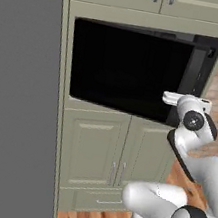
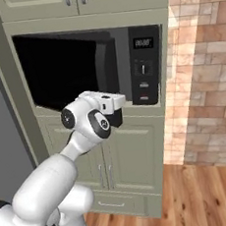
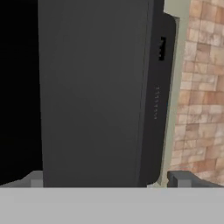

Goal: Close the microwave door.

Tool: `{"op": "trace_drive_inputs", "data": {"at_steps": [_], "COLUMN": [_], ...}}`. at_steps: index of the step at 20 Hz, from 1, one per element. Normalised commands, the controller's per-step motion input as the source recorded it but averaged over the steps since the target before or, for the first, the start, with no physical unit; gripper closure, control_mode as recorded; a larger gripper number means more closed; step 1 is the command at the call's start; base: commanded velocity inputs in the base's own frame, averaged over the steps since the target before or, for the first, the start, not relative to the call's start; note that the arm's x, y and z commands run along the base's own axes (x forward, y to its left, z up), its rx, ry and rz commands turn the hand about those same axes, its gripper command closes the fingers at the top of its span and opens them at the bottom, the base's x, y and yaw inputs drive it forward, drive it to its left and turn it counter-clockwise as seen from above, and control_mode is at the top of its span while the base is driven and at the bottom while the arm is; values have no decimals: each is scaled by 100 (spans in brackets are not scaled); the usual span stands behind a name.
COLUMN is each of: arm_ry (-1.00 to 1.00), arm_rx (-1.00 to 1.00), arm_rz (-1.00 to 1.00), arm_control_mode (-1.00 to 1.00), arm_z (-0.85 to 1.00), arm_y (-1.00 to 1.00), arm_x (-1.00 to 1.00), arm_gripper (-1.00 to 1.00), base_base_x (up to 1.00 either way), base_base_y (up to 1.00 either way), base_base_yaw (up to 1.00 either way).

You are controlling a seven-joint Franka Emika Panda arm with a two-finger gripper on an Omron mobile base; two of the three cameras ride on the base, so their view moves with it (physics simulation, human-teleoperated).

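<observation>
We see the microwave [image 2: 88, 68] built into a tall beige cabinet column [image 1: 53, 121], with two panelled doors [image 1: 118, 153] and a drawer [image 1: 105, 200] below it and another pair of cabinet doors [image 2: 78, 0] above. Its glossy black microwave door [image 1: 128, 69] covers the wide left part of the front. In the right base view it looks partly open, its right edge standing out from the control strip [image 2: 144, 64], where a small display [image 2: 143, 43] and a few buttons are visible. The door is not yet latched.

Our hand [image 3: 105, 181] is held up at the lower right corner of the door, just in front of the gap between door and control strip. In the left base view the white wrist [image 1: 191, 113] sits against that corner, and in the right base view it overlaps the bottom edge of the door. The hand view looks along the dark door face at close range, with the control strip to its right. The two fingertips [image 3: 35, 179] stand well apart at the bottom corners of that view, so the hand is open and grips nothing; the door surface lies between them.

A grey fridge front [image 1: 15, 104] stands to the left of the cabinet, a brick wall [image 2: 205, 75] to the right, and a wooden floor [image 2: 208, 199] runs below.
</observation>
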Motion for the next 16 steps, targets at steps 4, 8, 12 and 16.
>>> {"op": "trace_drive_inputs", "data": {"at_steps": [4,8,12,16], "arm_ry": [15,4,3,12], "arm_rx": [1,0,0,0], "arm_rz": [6,6,8,9], "arm_control_mode": [-100,-100,-100,-100], "arm_z": [12,0,0,1], "arm_y": [-26,-9,-14,-11], "arm_x": [50,63,66,53], "arm_gripper": [-100,-100,-100,-100], "base_base_x": [0,0,0,0], "base_base_y": [0,0,0,0], "base_base_yaw": [0,0,0,0]}}
